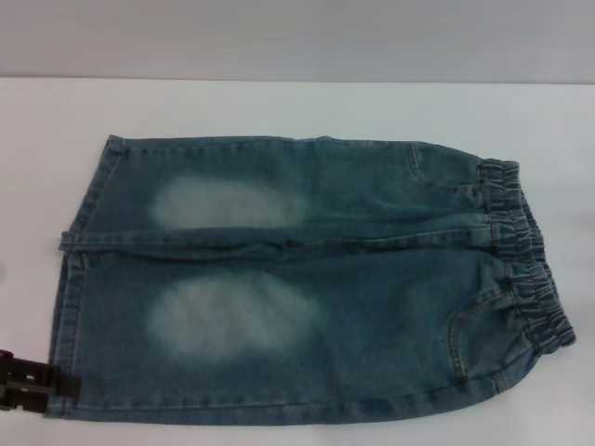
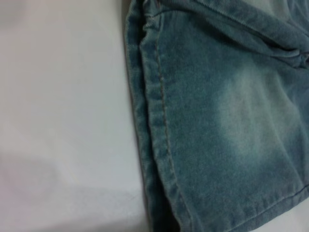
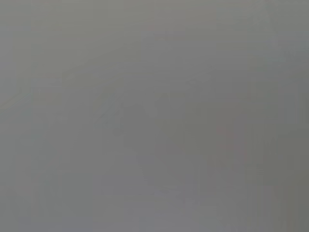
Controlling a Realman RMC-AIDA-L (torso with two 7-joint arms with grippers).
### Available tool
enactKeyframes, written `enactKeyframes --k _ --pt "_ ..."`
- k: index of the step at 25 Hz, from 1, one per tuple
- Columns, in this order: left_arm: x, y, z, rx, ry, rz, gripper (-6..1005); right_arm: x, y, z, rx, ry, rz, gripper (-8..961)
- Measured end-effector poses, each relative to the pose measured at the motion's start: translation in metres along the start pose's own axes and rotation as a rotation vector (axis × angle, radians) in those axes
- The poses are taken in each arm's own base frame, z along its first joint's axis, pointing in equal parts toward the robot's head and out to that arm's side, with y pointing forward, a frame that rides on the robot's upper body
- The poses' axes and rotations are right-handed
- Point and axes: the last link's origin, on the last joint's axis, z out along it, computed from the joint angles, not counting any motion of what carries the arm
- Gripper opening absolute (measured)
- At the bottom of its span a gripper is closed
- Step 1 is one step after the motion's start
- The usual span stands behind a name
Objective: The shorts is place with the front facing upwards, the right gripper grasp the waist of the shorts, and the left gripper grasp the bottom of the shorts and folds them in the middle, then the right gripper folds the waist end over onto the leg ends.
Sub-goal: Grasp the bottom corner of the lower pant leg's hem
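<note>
The blue denim shorts (image 1: 307, 279) lie flat on the white table (image 1: 279, 107), front up, with pale faded patches on both legs. The elastic waist (image 1: 525, 251) is on the right and the leg hems (image 1: 70, 279) are on the left. My left gripper (image 1: 33, 383) shows as a dark shape at the near left corner, right at the hem of the nearer leg. The left wrist view looks onto that leg (image 2: 227, 121) and its stitched hem (image 2: 157, 116). My right gripper is out of view, and its wrist view shows only plain grey.
Bare white tabletop (image 2: 63, 121) lies to the left of the leg hems. Behind the shorts the table's far edge meets a grey wall (image 1: 297, 37).
</note>
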Motion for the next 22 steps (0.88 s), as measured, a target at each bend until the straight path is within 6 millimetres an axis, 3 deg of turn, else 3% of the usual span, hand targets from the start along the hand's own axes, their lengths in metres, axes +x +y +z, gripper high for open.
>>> enactKeyframes --k 22 --pt "0.012 0.01 0.009 -0.019 0.011 0.039 827 0.0 -0.001 -0.001 0.001 -0.003 0.001 700"
